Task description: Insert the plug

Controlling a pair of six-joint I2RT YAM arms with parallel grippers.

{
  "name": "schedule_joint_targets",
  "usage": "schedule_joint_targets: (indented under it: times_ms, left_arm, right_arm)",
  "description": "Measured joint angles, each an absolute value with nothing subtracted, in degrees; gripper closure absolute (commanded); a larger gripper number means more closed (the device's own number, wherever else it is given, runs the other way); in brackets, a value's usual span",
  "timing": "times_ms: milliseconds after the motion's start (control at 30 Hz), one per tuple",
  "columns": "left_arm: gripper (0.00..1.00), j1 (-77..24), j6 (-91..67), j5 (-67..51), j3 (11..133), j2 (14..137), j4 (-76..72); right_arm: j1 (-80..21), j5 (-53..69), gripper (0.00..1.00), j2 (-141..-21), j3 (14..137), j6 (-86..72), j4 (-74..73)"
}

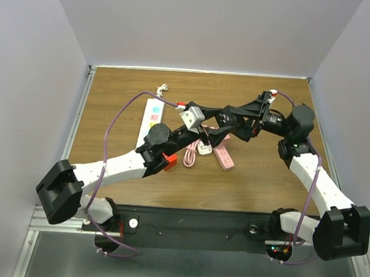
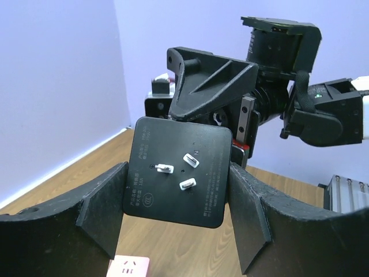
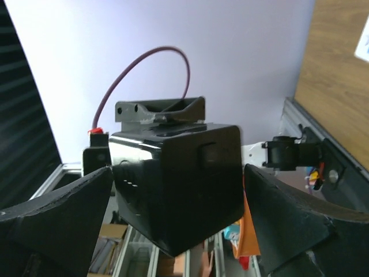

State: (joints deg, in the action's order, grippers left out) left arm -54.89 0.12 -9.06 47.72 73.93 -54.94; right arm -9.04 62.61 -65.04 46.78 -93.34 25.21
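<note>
A black cube plug adapter [image 2: 173, 199] with three metal prongs sits between my left gripper's [image 2: 179, 173] fingers, prong face toward the left wrist camera. Both pads touch its sides, so the left gripper is shut on it. It is held in the air above the table's middle. My right gripper [image 3: 179, 173] comes from the opposite side and straddles the same cube [image 3: 184, 190], with a thin gap at one finger, so it is open. In the top view the two grippers meet [image 1: 227, 122] above a pink power strip [image 1: 225, 156], whose socket also shows in the left wrist view [image 2: 130, 267].
A white power strip [image 1: 152, 114] lies at the left of the wooden table [image 1: 264, 181]. A white plug [image 1: 204, 147] and a coiled pink cable [image 1: 189, 156] lie beside the pink strip. A small white plug end [image 1: 163, 88] lies near the back edge. Walls enclose three sides.
</note>
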Motion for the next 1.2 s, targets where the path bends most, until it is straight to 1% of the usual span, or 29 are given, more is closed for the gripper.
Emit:
schedule_joint_targets:
  times_ms: [267,467,700,933,1033,1133,1200]
  left_arm:
    - [1.00,-53.9,-0.7,-12.4,50.1,77.7,-61.3]
    - [1.00,-53.5,-1.9,-12.9,49.8,77.9,-63.8]
    - [1.00,-53.1,-4.1,-11.9,43.8,76.5,-70.9]
    - [1.00,-53.1,-5.9,-10.1,37.8,72.7,-72.6]
    - [1.00,-52.9,-6.6,-9.8,36.4,72.4,-73.3]
    - [1.00,-52.8,-6.9,-9.8,36.2,72.4,-73.6]
    - [1.00,-52.8,-7.0,-9.9,36.2,72.4,-73.7]
  right_arm:
    - [-11.3,62.8,0.00,-65.3,46.1,-100.8,33.6]
    - [-11.4,61.8,0.00,-65.3,46.1,-102.3,35.2]
    - [-11.4,59.5,0.01,-65.3,46.1,-102.1,34.8]
    - [-11.4,57.6,0.01,-65.3,46.1,-102.0,35.0]
    - [-11.4,57.4,0.03,-65.3,46.1,-101.8,35.0]
    - [-11.4,57.4,0.06,-65.4,46.1,-101.8,35.0]
    - [-11.4,57.4,0.12,-65.4,46.1,-101.8,35.0]
